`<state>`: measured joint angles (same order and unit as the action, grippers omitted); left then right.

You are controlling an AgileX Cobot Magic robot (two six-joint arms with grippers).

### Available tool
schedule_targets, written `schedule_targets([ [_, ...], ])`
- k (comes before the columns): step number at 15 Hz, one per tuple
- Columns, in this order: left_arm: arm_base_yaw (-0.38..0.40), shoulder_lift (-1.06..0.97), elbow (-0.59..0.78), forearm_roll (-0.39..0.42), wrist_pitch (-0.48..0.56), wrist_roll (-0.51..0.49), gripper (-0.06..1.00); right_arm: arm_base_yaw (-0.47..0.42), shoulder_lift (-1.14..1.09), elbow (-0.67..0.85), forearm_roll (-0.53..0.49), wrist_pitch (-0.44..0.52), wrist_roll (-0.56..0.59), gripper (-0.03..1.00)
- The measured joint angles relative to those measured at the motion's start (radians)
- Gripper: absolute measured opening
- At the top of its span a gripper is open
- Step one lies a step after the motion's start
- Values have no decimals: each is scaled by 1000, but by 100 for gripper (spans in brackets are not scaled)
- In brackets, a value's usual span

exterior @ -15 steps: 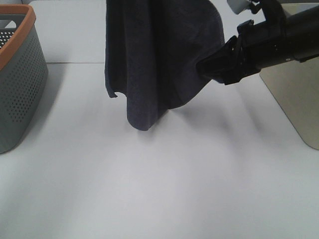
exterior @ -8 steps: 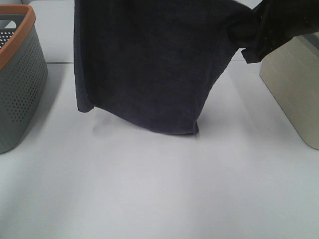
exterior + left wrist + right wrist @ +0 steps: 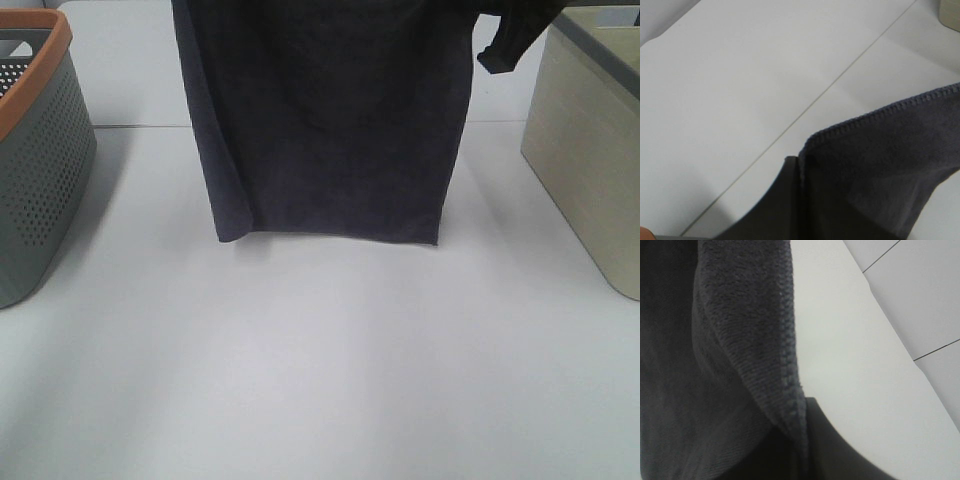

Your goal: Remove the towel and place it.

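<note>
The dark charcoal-navy towel (image 3: pixel 330 120) hangs flat and spread out above the white table (image 3: pixel 320 380), its lower hem level just over the surface. Its top edge is out of the exterior view. My right gripper (image 3: pixel 505 45) shows only as a dark tip at the towel's upper right corner. In the right wrist view the gripper (image 3: pixel 807 412) is shut on the towel's stitched hem (image 3: pixel 787 340). In the left wrist view my left gripper (image 3: pixel 795 170) is shut on the other corner of the towel (image 3: pixel 880 160). No white tag shows.
A grey perforated basket with an orange rim (image 3: pixel 40 150) stands at the left edge. A beige bin with a grey rim (image 3: pixel 590 150) stands at the right edge. A seam line crosses the table behind the towel.
The towel went from a bunched drape to a flat, spread sheet with a straight lower hem. My right gripper rose and moved right, mostly out of the exterior view.
</note>
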<state>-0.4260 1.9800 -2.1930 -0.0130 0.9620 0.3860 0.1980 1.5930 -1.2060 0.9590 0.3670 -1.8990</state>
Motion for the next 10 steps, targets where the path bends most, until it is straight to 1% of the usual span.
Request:
schedule_targets([
  [2,0,56,0,44,-123,-2,0,0,89,-84,-4,-26,-52,2],
  [4,0,111,0,125,-279,-2,0,0,207,-226,-2,-91,-78,2],
  [5,0,125,0,153,-331,-2,0,0,232,-260,2,-102,-78,2],
  [6,5,149,0,210,-428,-2,0,0,290,-335,9,-125,-78,2],
  [7,15,176,0,257,-535,-12,0,0,352,-417,13,-144,-78,2],
  [8,30,196,0,286,-620,-38,0,0,403,-497,17,-164,-78,2],
  [10,72,228,0,305,-736,-97,0,0,488,-618,36,-183,-76,2],
])
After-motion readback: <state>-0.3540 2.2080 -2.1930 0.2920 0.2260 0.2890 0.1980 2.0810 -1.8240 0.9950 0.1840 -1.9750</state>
